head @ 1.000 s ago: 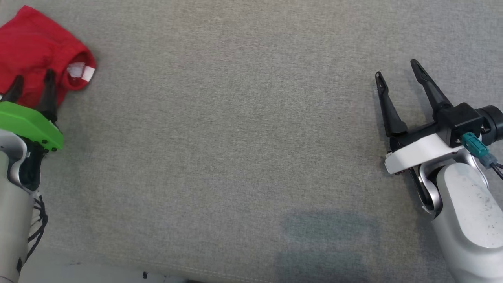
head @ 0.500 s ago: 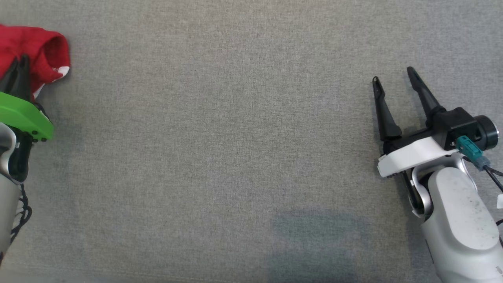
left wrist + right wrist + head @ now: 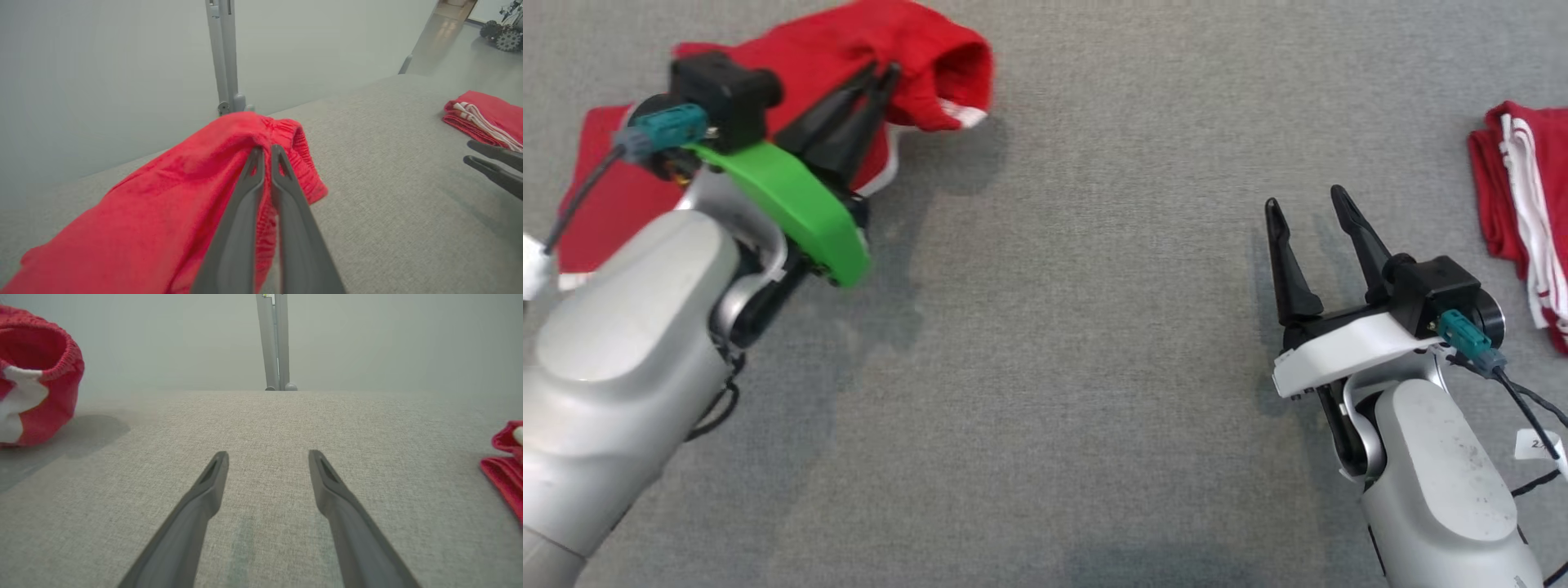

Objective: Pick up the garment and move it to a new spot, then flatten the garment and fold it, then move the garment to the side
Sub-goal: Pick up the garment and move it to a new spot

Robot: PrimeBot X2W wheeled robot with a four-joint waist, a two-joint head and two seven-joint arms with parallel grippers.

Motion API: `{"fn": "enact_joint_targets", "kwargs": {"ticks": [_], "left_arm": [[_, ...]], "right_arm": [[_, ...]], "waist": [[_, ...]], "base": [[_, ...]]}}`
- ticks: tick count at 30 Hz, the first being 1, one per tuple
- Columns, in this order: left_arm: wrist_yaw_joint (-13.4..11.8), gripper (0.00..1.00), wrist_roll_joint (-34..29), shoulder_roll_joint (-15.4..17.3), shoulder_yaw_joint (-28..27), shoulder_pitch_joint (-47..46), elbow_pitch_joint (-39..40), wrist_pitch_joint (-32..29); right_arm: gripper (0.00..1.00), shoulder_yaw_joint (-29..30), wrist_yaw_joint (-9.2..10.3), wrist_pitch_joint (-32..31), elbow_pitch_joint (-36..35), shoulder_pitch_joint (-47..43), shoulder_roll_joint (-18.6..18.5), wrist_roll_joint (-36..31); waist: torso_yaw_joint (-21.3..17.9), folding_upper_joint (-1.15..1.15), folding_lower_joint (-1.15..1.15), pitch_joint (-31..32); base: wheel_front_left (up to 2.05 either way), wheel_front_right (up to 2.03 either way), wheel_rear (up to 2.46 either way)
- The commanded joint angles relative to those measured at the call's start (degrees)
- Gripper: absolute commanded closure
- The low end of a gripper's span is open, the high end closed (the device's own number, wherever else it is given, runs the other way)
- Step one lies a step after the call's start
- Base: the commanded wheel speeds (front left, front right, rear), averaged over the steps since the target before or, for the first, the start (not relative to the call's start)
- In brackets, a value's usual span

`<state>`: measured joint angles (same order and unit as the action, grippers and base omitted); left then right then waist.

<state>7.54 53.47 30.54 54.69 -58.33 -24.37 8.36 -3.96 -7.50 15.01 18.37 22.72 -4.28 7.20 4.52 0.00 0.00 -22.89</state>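
Note:
The garment (image 3: 931,49) is red cloth with an elastic waistband and white trim, bunched at the table's far left. My left gripper (image 3: 882,77) is shut on a fold near the waistband, and the pinched part is raised while the rest trails down to the table. In the left wrist view the fingertips (image 3: 266,150) press together into the red garment (image 3: 163,196). My right gripper (image 3: 1305,200) stands open at the right above bare grey cloth, holding nothing. The right wrist view shows its fingers (image 3: 267,455) spread apart, with the garment (image 3: 45,375) far off to the left.
A second red garment with white stripes (image 3: 1515,180) lies folded at the table's right edge, also seen as the folded garment (image 3: 486,112) beyond my right gripper (image 3: 486,163). The grey fabric table top (image 3: 1054,327) stretches between the arms. A grey post (image 3: 274,343) stands behind the far edge.
My left gripper has shut on the garment and carried it up and to the right. The head view has also shifted, bringing the folded garment into view. The right gripper stays open.

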Motion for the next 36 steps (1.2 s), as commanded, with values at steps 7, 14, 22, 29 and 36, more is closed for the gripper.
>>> {"fn": "enact_joint_targets", "kwargs": {"ticks": [7,14,22,29,36], "left_arm": [[-0.11,1.0,6.25,-7.26,9.91,-3.52,5.58,-1.57],[-0.11,1.0,10.32,-17.19,16.6,-2.65,1.06,1.0],[-0.11,0.0,8.93,-20.42,18.26,0.38,-10.91,5.43],[-1.43,0.0,2.69,-18.19,6.42,5.5,-18.17,6.82],[-3.1,0.0,-6.82,-15.21,-11.61,20.28,-13.55,6.8]], "right_arm": [[0.0,0.77,0.03,0.19,-0.91,-0.81,1.03,1.62],[0.0,1.11,0.03,0.19,-1.29,-1.48,1.31,2.46],[0.0,0.73,0.03,0.19,-1.39,-2.55,1.32,4.27],[0.0,1.06,0.03,0.2,-1.63,-4.73,1.29,4.04],[0.0,1.75,0.03,0.19,-0.47,-7.75,1.28,2.86]], "waist": [[-10.32,0.0,0.0,3.07],[-16.43,0.0,0.0,3.23],[-18.12,0.0,0.0,5.41],[-14.95,0.0,0.0,10.27],[-10.94,0.0,0.0,15.43]], "base": [[0.0,0.0,0.0],[0.0,0.0,0.0],[0.0,0.0,0.0],[0.0,0.0,0.0],[0.0,0.0,0.0]]}}
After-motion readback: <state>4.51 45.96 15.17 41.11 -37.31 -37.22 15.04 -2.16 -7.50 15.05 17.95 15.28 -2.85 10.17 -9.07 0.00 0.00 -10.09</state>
